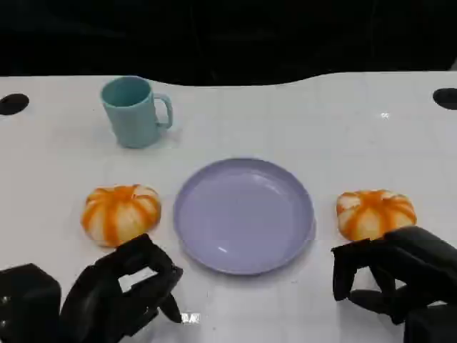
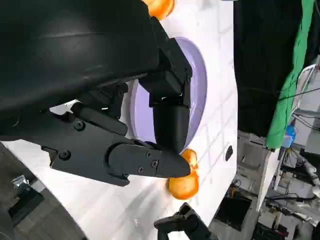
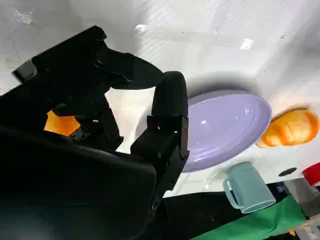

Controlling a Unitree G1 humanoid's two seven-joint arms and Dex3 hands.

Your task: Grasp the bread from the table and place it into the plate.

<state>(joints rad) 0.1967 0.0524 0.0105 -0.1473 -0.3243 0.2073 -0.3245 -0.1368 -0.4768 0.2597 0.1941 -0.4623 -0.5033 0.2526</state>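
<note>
A lavender plate (image 1: pixel 244 214) sat at the centre of a white table (image 1: pixel 343 136), flanked by two round orange-and-white bread rolls. The roll on the robot's left (image 1: pixel 120 213) lay just beside the plate's rim, and the roll on the robot's right (image 1: pixel 374 212) lay just off the opposite rim; neither touched the plate, which held nothing. A teal mug (image 1: pixel 133 111) stood upright farther back on the table, its handle turned toward the robot's right, well apart from the plate.

The robot's left hand (image 1: pixel 121 289) hovered at the near edge of the table, just in front of the left roll, its black fingers (image 1: pixel 146 257) curled and closed with nothing between them. The right hand (image 1: pixel 393 275) was poised directly in front of the right roll, its fingers bent downward, closed and holding nothing, close to the bread but not seen touching it.

From the left wrist, the left hand (image 2: pixel 125 135) stretched across the plate (image 2: pixel 197 95), with the far roll (image 2: pixel 184 182) beyond its fingertips. From the right wrist, the right hand (image 3: pixel 130 115) reached over the table toward the plate (image 3: pixel 225 127), with the mug (image 3: pixel 247 187) and the far roll (image 3: pixel 290 127) beyond it, and a patch of orange bread (image 3: pixel 60 125) showed behind the fingers.
</note>
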